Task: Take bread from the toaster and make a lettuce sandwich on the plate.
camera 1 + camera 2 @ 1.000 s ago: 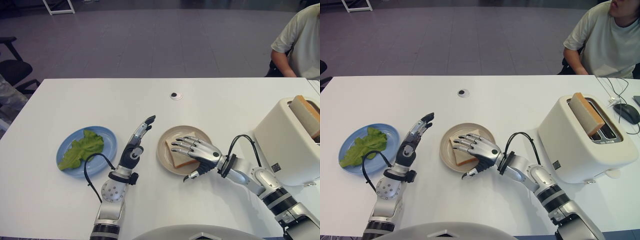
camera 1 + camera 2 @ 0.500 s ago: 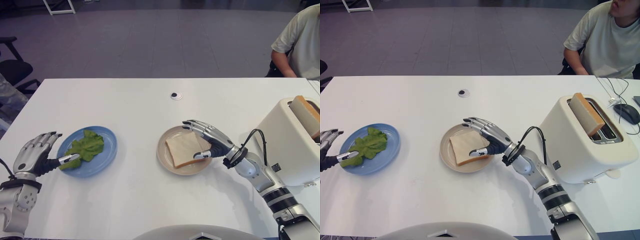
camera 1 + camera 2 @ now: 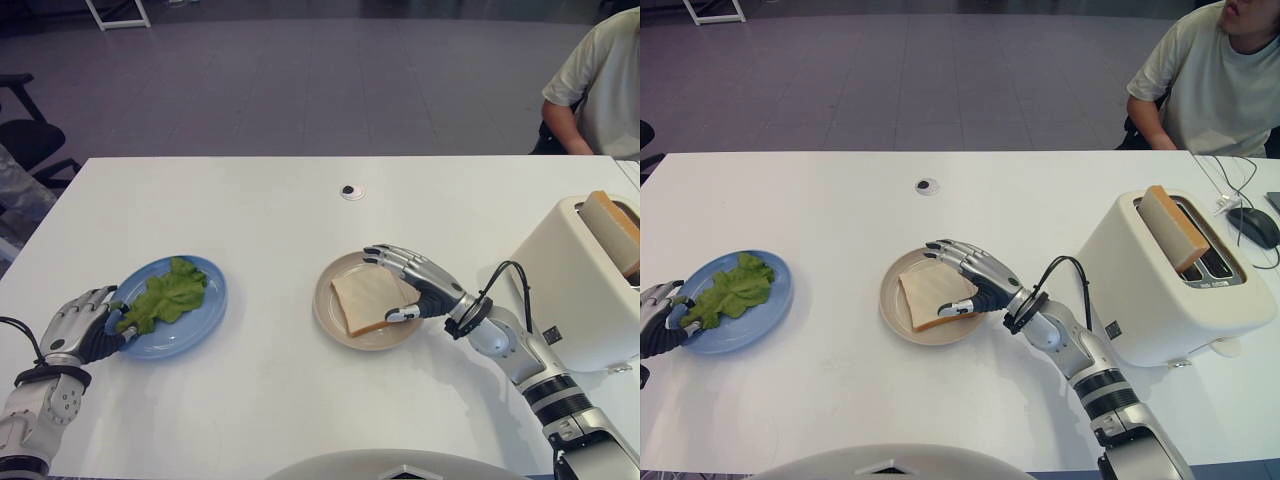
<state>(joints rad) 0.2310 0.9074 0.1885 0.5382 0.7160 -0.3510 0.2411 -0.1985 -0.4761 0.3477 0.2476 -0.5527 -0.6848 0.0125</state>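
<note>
Blue plate sits at the far left of the white surface, with the lettuce lying on it. The leaf's long axis runs from its near-left tip up to the far right. Your left hand is at the plate's near-left rim, fingers curled in on that near tip, so the rest of the leaf stretches up and to the right of it. From here the grip looks to be on the leaf rather than the rim, but check that before you lift.

The beige plate is well apart to the right and carries one bread slice lying flat. Your right hand rests over the plate's right side. Its fingers are loosely spread above the slice and the thumb is at the slice's right edge, gripping nothing.

The left hand is clearly the nearer one to the lettuce, and its carry runs rightward to the slice. I'd draw the right hand clear first, since it covers part of the landing spot.

At the far right, the toaster has a second slice standing in its slot.
</note>
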